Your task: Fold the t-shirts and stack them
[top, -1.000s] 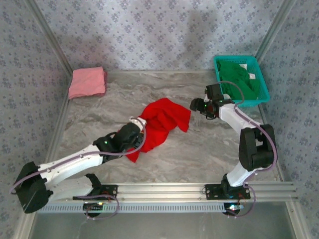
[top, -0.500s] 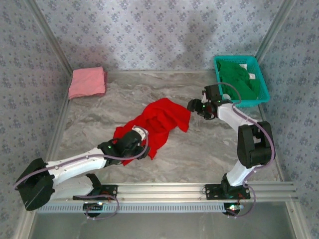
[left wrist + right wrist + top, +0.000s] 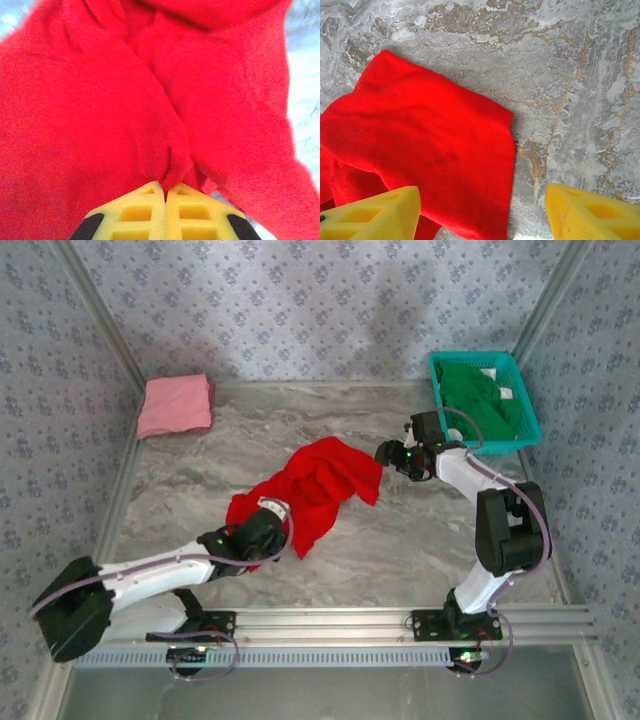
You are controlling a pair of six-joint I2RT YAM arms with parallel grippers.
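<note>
From the top camera, the red t-shirt is lying crumpled in the middle of the table. The pink t-shirt is sitting folded in the far left corner, and the green t-shirt is lying bunched in the teal basket at the far right. The left gripper is sitting at the red shirt's near left edge, while the right gripper is hovering just beside its far right edge. In the left wrist view, the left fingers are pressing together with a pinch of red cloth bunched at their tips, so this gripper is clamping the red shirt. In the right wrist view, the right fingers are standing well apart with nothing between them, above a flat flap of red cloth and bare marble to its right. The step in hand looks like spreading the red shirt flat before folding. The next move is probably calling for the right gripper to drop onto the flap's edge and close. Both arms would then draw apart gently, so the cloth opens without slipping free.
</note>
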